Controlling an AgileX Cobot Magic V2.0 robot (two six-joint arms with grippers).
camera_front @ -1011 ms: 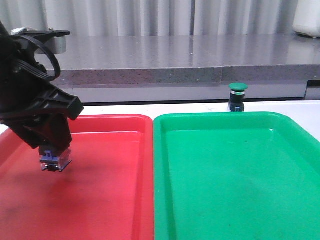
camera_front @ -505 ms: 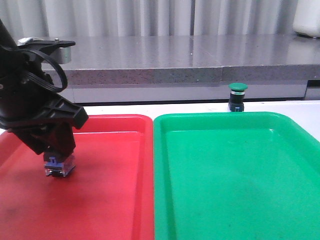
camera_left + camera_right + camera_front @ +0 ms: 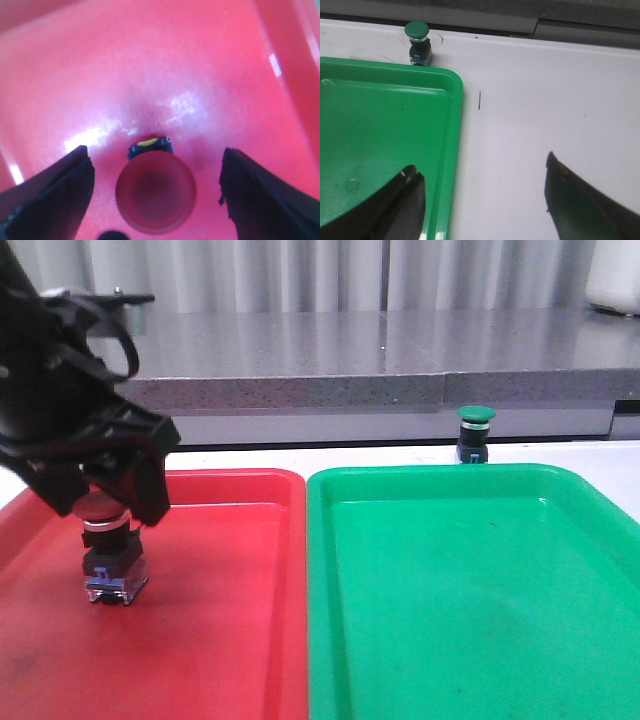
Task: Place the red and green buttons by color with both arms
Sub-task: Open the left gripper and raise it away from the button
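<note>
The red button (image 3: 110,550) stands upright on the floor of the red tray (image 3: 220,640), at its left side. It also shows in the left wrist view (image 3: 156,191). My left gripper (image 3: 105,502) hangs just above it, open, with its fingers (image 3: 55,190) clear on both sides of the cap. The green button (image 3: 475,433) stands upright on the white table behind the green tray (image 3: 470,600); it also shows in the right wrist view (image 3: 418,41). My right gripper (image 3: 482,200) is open and empty over the green tray's right rim (image 3: 452,150), out of the front view.
The two trays lie side by side and touch at the middle. A grey stone ledge (image 3: 380,360) runs along the back. White table (image 3: 545,100) lies to the right of the green tray.
My left gripper lowered the red button onto the red tray's floor, opened and rose a little; the button's cap now shows below the fingers. The green button has not moved.
</note>
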